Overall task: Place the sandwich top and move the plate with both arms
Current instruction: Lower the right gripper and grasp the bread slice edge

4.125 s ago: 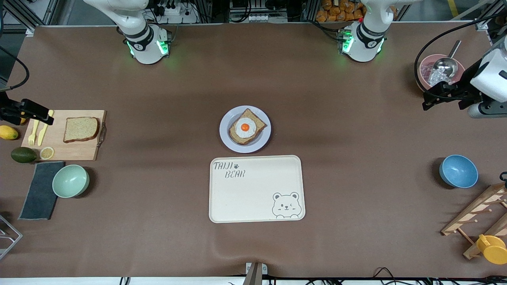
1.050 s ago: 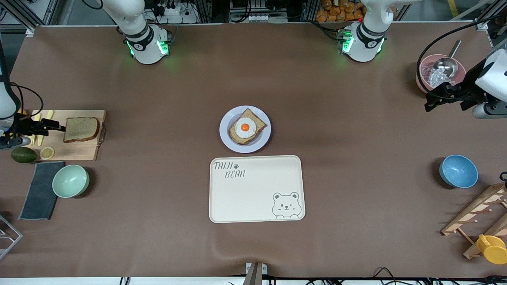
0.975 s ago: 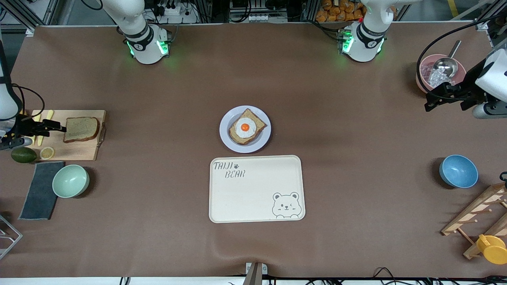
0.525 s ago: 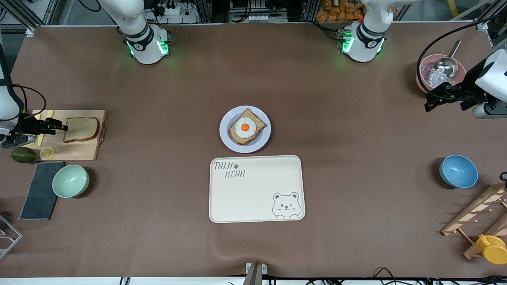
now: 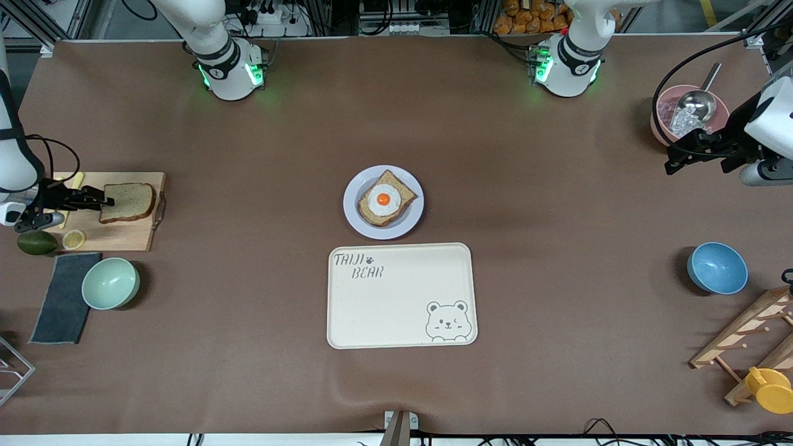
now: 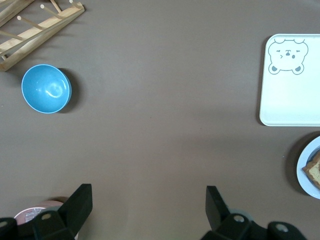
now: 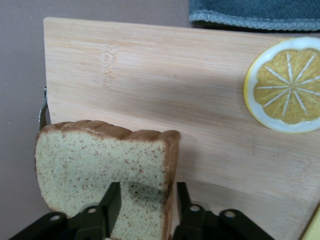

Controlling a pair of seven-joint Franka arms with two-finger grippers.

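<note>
Sandwich top (image 5: 127,202): lies flat on the cutting board (image 5: 124,232) at the right arm's end of the table.
Right hand (image 5: 105,201): at the slice's 9 o'clock edge, fingers (image 7: 111,206) straddling the crust, closing but not visibly clamped.
Left hand (image 5: 672,156): fingers spread wide, empty, waiting over the pink bowl (image 5: 664,111).
Plate (image 5: 354,217): table centre, at the tray's (image 5: 396,310) 12 o'clock.

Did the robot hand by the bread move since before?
Yes. The right end effector came down and across to the sandwich top, and its fingers now straddle the slice's edge.
</note>
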